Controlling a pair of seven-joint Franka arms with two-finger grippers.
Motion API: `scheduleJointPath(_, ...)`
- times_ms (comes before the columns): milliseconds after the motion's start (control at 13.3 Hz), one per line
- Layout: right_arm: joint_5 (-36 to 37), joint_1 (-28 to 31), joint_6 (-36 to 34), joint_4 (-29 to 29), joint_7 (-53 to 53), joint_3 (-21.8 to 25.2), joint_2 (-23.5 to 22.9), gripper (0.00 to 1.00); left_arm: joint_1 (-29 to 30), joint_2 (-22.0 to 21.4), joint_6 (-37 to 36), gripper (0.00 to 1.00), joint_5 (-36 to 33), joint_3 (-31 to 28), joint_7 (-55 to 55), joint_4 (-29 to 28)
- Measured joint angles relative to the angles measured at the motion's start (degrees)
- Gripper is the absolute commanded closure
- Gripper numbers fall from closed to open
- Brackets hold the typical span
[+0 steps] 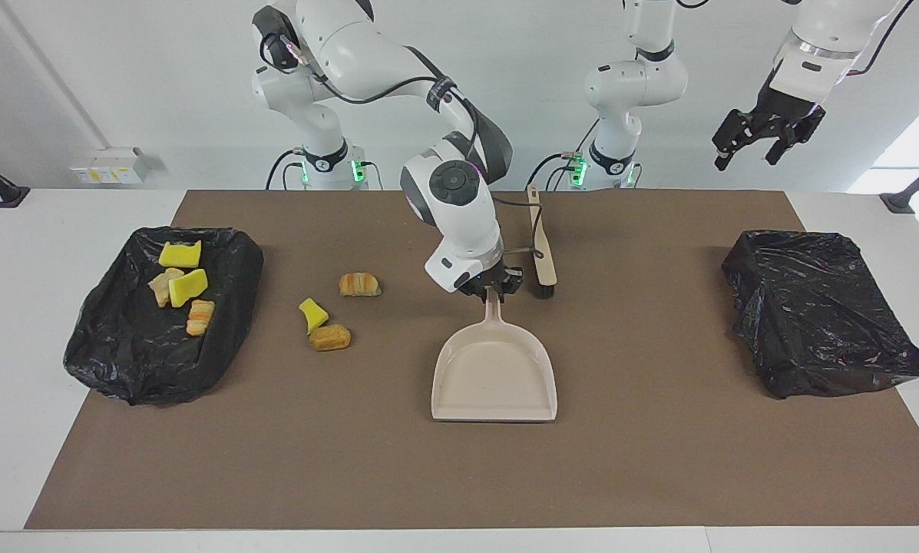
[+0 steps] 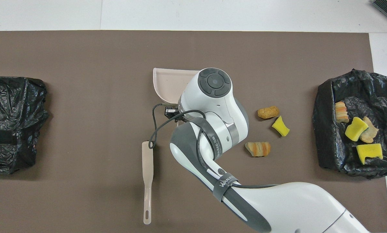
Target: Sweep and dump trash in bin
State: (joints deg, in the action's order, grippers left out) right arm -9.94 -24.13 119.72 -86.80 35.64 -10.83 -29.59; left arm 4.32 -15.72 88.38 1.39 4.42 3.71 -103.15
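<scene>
lying beside the dustpan [image 1: 494, 376], apart: trash [image 1: 328, 337].

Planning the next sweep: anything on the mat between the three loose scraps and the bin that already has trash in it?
Nothing visible. The three scraps lie on bare mat beside that bin, with only open mat between them.
</scene>
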Motion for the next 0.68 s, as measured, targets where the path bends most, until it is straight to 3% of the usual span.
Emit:
scheduleJointPath(75, -1.5, -0.2, 0.4, 0.0, 0.0, 0.0, -0.2, 0.01, 0.0, 0.0, 0.0, 0.00, 0.0, 0.0, -1.1, 0.0)
scheduleJointPath(451, -2.5, -3.4, 0.1, 0.4, 0.0, -0.1, 0.7, 0.00, 0.0, -0.2, -0.1, 0.00, 0.0, -0.1, -1.7, -0.1)
scheduleJointPath(676, -2.5, -3.7, -7.6, 0.6, 0.0, 0.0, 5.0, 0.00, 0.0, -0.2, -0.5, 0.00, 0.0, -0.2, -1.7, -0.1)
